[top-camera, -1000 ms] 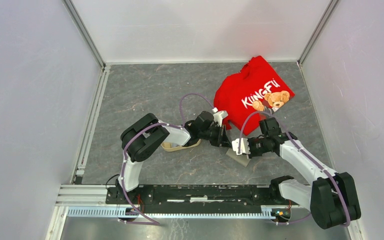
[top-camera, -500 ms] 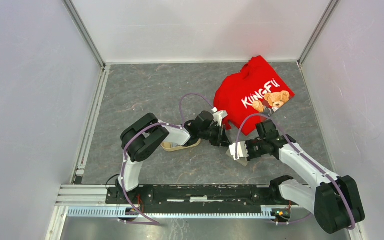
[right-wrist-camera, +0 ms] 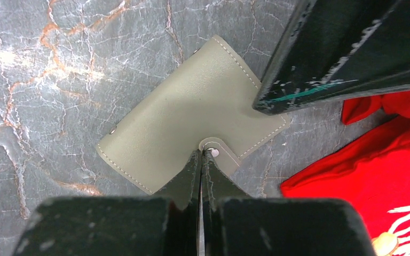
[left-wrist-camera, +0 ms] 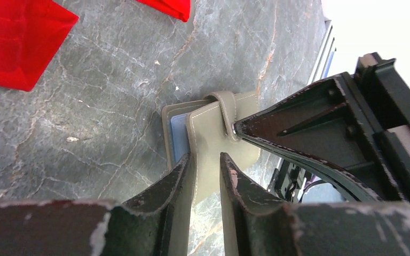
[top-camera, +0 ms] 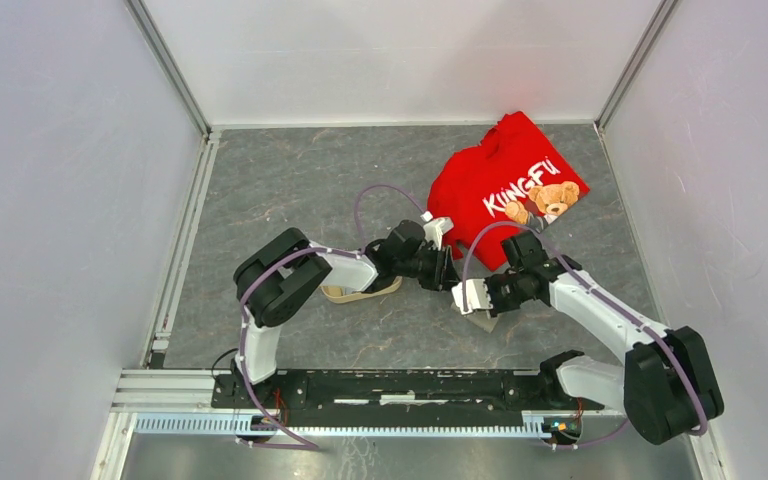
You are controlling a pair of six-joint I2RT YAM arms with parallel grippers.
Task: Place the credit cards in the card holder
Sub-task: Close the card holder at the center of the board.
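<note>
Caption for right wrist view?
Right end effector, shut, tips at the snap tab of the flat grey-green stitched leather card holder.

The card holder (right-wrist-camera: 192, 112) is smooth, matt grey-green leather-look material with pale stitching and a small shiny snap on its strap. The counter (right-wrist-camera: 42, 80) looks like grey veined stone with a faint sheen. The shirt (top-camera: 510, 185) is red cloth. The left pincer (left-wrist-camera: 207, 160) and right pincer (right-wrist-camera: 200, 156) are black, scuffed and chipped.
</note>
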